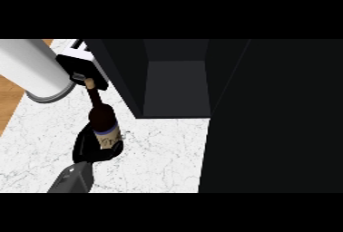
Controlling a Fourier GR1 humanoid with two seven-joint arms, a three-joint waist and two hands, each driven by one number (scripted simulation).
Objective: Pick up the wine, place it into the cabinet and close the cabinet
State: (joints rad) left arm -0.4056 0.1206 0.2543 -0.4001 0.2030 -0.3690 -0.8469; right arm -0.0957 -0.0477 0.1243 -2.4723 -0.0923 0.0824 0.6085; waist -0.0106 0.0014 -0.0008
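**Work surface.** The counter point(161, 154) is white marble with fine grey veining. A strip of brown wood point(12, 102) shows past its left edge.

**Task object.** The wine bottle point(100, 115) is on the left part of the counter, outside the cabinet point(127, 72) and in front of its left wall. The bottle is dark glass with a round body, a narrow neck and a tan top. A beige label point(109, 138) with a blue band along its upper edge wraps the lower body. The neck points towards the upper left of the view. The base is hidden, so contact with the counter cannot be told.

**Left hand.** The black left hand point(87, 147) is curled round the lower body of the wine bottle, with its fingers wrapped over the glass just below the label. Its grey forearm point(70, 179) enters from the lower edge.

**Container.** The cabinet is dark and flat-sided. Its compartment is open and shows a smooth grey inner panel point(178, 86) between black walls. The cabinet door point(275, 118), a broad black slab, fills the right side of the view.

**Other items.** A white cylinder point(30, 63) with a grey rim at its lower end is at the upper left. Between it and the cabinet sits a small white and black object point(79, 61) of unclear type, just beside the top of the bottle.
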